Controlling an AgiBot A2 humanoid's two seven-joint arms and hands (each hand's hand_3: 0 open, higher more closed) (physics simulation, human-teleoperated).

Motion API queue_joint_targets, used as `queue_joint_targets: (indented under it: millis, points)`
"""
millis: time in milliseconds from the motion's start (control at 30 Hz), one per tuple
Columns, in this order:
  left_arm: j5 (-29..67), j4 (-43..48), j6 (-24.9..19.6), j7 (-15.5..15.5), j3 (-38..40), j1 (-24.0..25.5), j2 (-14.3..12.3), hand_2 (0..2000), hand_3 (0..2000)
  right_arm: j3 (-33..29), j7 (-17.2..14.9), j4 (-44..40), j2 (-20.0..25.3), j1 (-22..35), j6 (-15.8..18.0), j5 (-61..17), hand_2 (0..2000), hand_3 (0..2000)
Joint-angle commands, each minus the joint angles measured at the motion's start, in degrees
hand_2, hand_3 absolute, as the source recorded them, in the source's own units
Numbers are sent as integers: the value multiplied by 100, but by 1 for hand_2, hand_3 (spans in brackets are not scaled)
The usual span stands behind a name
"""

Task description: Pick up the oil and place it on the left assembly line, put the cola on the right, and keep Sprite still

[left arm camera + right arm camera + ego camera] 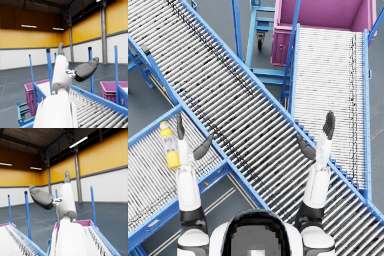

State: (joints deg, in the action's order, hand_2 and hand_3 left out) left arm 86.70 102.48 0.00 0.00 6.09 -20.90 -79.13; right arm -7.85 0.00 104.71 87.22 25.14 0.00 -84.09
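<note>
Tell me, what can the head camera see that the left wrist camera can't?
Only the head view shows the yellow oil bottle on the left roller line, and the right hand, open and empty. Only the left wrist view shows the hall's yellow and white walls and the ceiling lights. Both show the left hand, open with nothing in it, blue-framed rollers and a pink bin.

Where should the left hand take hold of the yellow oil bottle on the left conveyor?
Probably around the middle of its yellow body: the oil bottle is long and slim, narrowing toward the cap. Come from the side where the open left hand stands, close beside it.
</note>
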Motion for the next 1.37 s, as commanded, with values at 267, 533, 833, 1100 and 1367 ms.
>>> queue_joint_targets:
  millis: [267, 533, 833, 1100, 1367]
  points:
    - [-575, 0, 113, 113, -355, 130, 184, 0, 0, 379, -114, -44, -352, -217, 112, 527, 0, 0]
    - [-1528, 16, 301, 300, -921, 255, 513, 0, 0, 1008, -301, -98, -941, -479, 297, 1395, 0, 0]
    - [-2736, 39, 538, 536, -1643, 407, 931, 0, 0, 1806, -538, -168, -1687, -804, 532, 2495, 0, 0]
    - [-2927, 42, 575, 574, -1758, 431, 995, 0, 0, 1934, -576, -179, -1800, -853, 569, 2668, 0, 0]
    - [-2940, 43, 578, 576, -1766, 432, 999, 0, 0, 1943, -578, -180, -1807, -856, 571, 2680, 0, 0]
